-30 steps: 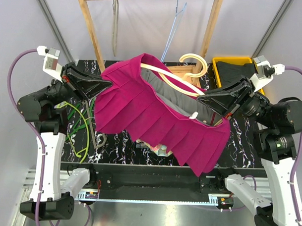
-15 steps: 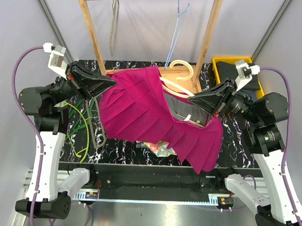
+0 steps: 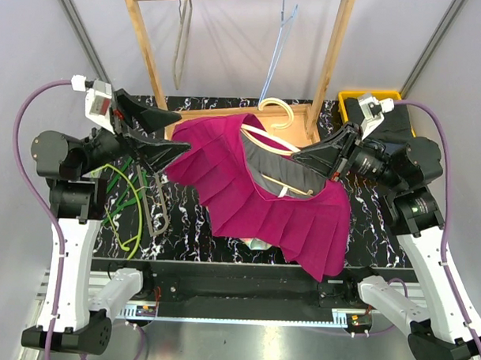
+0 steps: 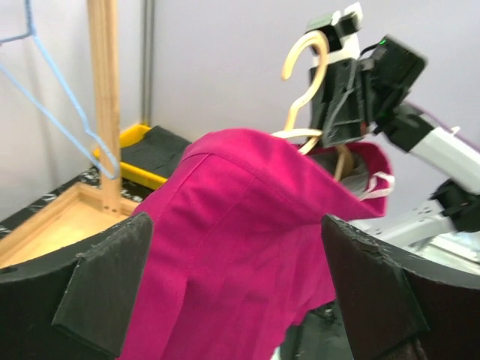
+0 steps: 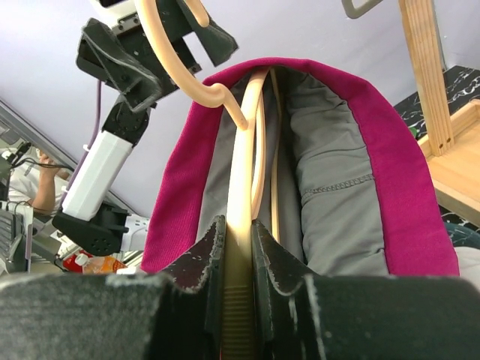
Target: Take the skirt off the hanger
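The magenta pleated skirt with a grey lining hangs in the air over the cream wooden hanger. My right gripper is shut on the hanger's arm, inside the waistband. The left gripper stands open at the skirt's left edge. Its two fingers are spread wide, and the skirt cloth shows between them without being pinched. The hanger's hook rises above the skirt.
A wooden rack stands at the back with a blue wire hanger and a grey hanger on it. A yellow bin holding dark cloth sits at the back right. Green hangers lie at the left.
The left gripper has opened and let go of the skirt's left edge, and that side of the skirt has sagged. The right arm has carried the hanger down and towards the middle.
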### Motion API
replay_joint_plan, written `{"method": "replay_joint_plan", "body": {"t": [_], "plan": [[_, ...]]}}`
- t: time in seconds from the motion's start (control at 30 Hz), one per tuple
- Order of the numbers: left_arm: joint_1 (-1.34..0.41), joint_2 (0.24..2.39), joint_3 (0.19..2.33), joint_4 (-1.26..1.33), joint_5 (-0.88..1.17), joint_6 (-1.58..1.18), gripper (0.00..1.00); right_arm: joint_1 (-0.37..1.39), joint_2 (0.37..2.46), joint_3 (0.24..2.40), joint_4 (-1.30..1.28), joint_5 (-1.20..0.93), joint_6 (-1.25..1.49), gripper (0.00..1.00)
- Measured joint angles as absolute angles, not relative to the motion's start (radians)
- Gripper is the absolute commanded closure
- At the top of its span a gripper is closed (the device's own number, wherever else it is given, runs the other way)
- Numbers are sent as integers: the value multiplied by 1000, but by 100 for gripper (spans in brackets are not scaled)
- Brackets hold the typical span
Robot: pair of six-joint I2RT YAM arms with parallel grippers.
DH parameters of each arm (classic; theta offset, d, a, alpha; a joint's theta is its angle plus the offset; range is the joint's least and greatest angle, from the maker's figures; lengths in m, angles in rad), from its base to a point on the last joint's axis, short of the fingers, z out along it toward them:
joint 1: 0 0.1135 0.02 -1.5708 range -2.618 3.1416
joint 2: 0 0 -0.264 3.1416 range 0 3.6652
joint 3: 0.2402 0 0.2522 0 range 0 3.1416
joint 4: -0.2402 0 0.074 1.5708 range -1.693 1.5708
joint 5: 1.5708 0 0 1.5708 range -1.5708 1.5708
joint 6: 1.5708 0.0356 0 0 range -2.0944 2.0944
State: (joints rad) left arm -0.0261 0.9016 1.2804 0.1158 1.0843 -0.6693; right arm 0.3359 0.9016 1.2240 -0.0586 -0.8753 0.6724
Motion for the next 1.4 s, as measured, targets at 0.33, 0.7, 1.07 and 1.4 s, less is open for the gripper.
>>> {"method": "replay_joint_plan", "body": {"t": [0.33, 0.7, 1.07, 1.4], "plan": [[-66, 998, 1302, -4, 997, -390, 1, 358, 909, 1259, -7, -894, 743, 100], [-136, 1081, 1398, 4, 1152, -409, 100, 379, 909, 1262, -7, -871, 775, 97], [-120, 1067, 1447, 48, 1213, -416, 100, 461, 927, 1270, -68, -781, 635, 73], [-165, 1066, 1446, -3, 1208, -495, 100, 639, 1078, 1327, -158, -688, 459, 87]]}}
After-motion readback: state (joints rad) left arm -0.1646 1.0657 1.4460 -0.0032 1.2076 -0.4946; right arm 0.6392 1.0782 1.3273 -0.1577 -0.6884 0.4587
